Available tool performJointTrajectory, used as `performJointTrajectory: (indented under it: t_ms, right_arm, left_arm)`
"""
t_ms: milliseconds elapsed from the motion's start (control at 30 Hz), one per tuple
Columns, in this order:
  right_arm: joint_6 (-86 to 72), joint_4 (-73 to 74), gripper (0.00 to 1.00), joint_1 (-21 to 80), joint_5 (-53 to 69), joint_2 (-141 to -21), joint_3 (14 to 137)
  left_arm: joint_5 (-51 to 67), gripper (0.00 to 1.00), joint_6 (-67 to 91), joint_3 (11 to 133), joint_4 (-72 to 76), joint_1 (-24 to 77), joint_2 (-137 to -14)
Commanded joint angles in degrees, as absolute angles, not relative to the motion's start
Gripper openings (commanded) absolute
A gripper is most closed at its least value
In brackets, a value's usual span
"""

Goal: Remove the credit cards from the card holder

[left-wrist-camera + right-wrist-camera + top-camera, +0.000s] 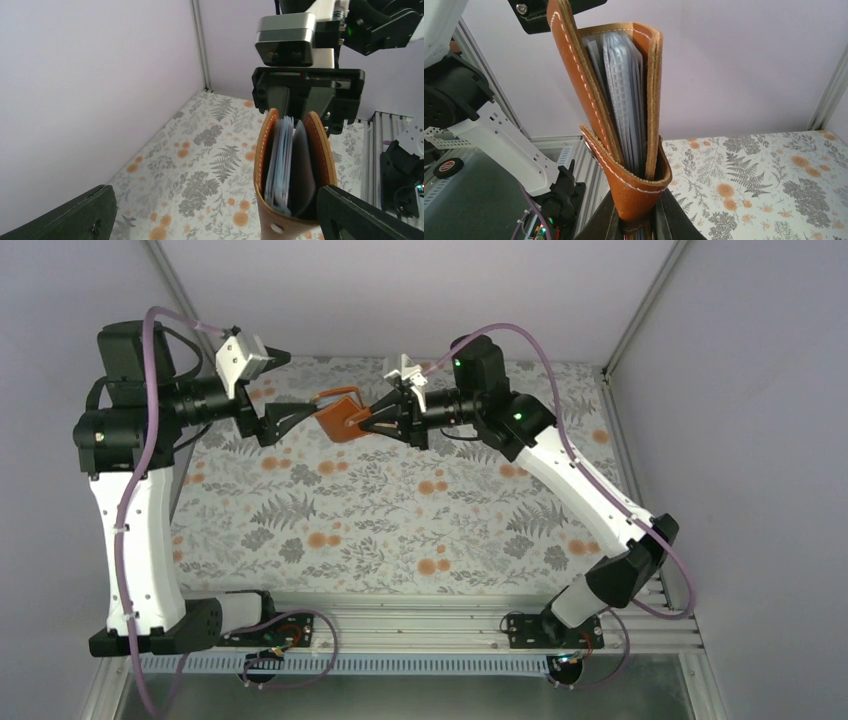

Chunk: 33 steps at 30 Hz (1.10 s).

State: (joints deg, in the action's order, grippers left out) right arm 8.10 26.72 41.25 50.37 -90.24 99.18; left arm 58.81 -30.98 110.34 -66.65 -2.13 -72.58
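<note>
Upper centre of top view: brown leather booklet-style card holder [341,417] aloft over floral-print counter [400,530], clenched at one end by right end effector [372,423]. Left end effector [312,412] fully released, fingers [70,215] spread, one fingertip near holder. Grey-blue clear plastic sleeves [624,75] fanned between covers; credit cards not distinguishable.

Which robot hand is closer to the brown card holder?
Right. The right gripper is shut on one end of the card holder, holding it above the table. The left gripper is open, its fingers spread, one fingertip near the holder's other end.
</note>
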Motion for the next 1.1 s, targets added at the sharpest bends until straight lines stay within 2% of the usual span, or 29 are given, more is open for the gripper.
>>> performJointTrajectory:
  t_ms: [0, 133, 233, 333, 400, 500, 600, 700, 867, 1067]
  right_arm:
    - [4.6, 17.8, 0.04, 41.0, 49.4, -85.0, 98.2]
    - [5.8, 18.7, 0.04, 41.0, 49.4, -84.5, 98.4]
    - [7.4, 20.7, 0.04, 41.0, 51.2, -83.8, 98.9]
    - [9.2, 20.2, 0.04, 41.1, 54.2, -82.1, 97.5]
    - [10.7, 19.6, 0.04, 41.3, 55.4, -81.3, 95.9]
    - [13.0, 19.8, 0.04, 42.4, 54.6, -81.8, 95.3]
    - [15.1, 22.7, 0.04, 43.2, 54.4, -83.2, 97.0]
    - [15.5, 22.3, 0.04, 43.7, 54.9, -83.4, 96.7]
    - [15.4, 22.3, 0.04, 43.8, 54.9, -84.6, 97.8]
    - [16.1, 23.5, 0.04, 44.4, 55.4, -86.0, 99.8]
  left_arm:
    - [61.8, 1.0, -33.8, 112.1, -68.5, -1.9, -69.7]
    - [59.9, 1.0, -27.0, 115.4, -62.9, -1.9, -69.0]
    - [63.7, 1.0, -25.3, 114.8, -59.6, -1.9, -68.4]
    - [72.8, 0.97, -35.3, 107.5, -61.0, -1.9, -65.6]
    - [74.7, 0.97, -32.1, 100.1, -54.4, -1.8, -62.3]
    - [70.5, 0.85, -20.5, 95.8, -43.4, -1.3, -61.8]
    - [68.3, 0.83, -23.3, 97.5, -47.2, -0.8, -63.2]
    - [74.2, 0.78, -27.8, 97.0, -52.4, 0.0, -63.4]
    - [81.8, 0.7, -45.7, 94.6, -64.4, 1.1, -61.9]
    - [81.2, 0.58, -37.8, 94.6, -57.9, 1.2, -61.6]
